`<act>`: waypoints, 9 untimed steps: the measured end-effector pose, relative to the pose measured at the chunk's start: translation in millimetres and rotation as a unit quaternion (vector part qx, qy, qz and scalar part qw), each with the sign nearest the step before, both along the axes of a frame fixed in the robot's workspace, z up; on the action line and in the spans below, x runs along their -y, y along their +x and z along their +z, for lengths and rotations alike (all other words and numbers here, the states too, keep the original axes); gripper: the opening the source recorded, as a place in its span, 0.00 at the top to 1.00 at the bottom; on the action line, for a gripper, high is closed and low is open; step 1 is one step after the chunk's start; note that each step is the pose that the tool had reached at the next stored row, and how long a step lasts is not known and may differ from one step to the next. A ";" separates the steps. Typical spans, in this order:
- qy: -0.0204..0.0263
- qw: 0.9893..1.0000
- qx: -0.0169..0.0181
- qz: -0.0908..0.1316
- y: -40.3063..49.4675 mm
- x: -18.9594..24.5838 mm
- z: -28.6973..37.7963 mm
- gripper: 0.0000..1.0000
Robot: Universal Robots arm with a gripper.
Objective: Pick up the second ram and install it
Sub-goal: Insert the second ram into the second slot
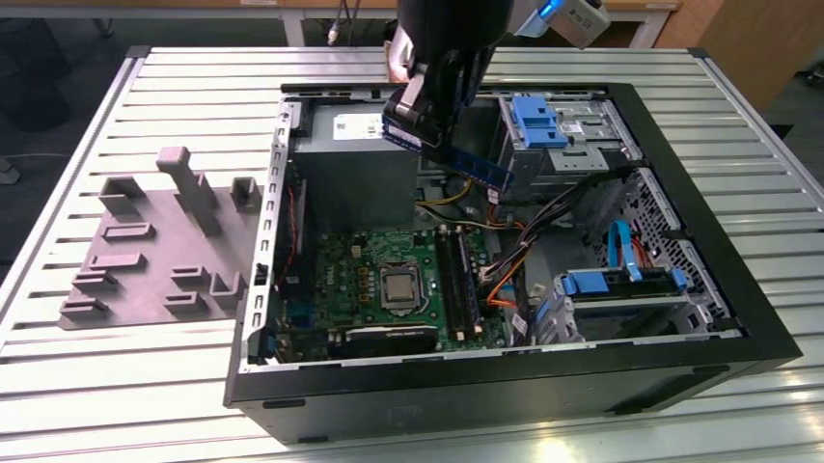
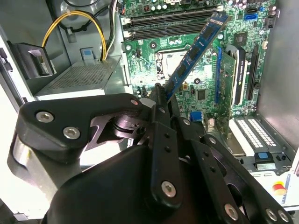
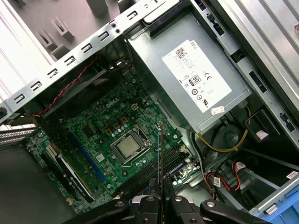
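The second ram [image 1: 480, 170] is a thin blue-green stick with dark chips, and my gripper [image 1: 442, 143] is shut near the middle of it. It hangs tilted in the air above the open computer case, over the power supply's edge and short of the motherboard [image 1: 338, 262]. In the second wrist view the ram [image 2: 197, 50] slants out from the gripper [image 2: 161, 99] toward the long black memory slots [image 2: 174, 24]. The first wrist view has the ram [image 3: 160, 154] edge-on, rising from the gripper [image 3: 160, 199] above the slots [image 3: 154, 173] beside the processor socket [image 3: 127, 148].
The black case wall [image 1: 721, 318] rings the work area. Inside are the grey power supply [image 3: 196, 74], blue drive brackets [image 1: 535, 120], orange and yellow cables [image 1: 505, 270] and an expansion card [image 2: 234, 70]. A grey fixture plate [image 1: 154, 253] lies at the exterior view's left on the slatted table.
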State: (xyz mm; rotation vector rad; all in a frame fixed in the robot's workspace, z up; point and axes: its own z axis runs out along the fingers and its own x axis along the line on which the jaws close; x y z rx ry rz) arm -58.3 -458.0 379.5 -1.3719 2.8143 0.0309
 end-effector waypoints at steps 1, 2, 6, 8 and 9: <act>0.000 1.000 0.000 0.000 0.0 0.0 0.0 0.85; 0.000 1.000 0.000 -0.001 0.0 0.0 0.0 0.85; 0.000 1.000 0.000 -0.003 0.0 0.0 0.0 0.85; 0.000 1.000 0.000 -0.004 0.0 0.0 0.0 0.85; 0.000 1.000 0.000 -0.004 0.0 0.0 0.0 0.85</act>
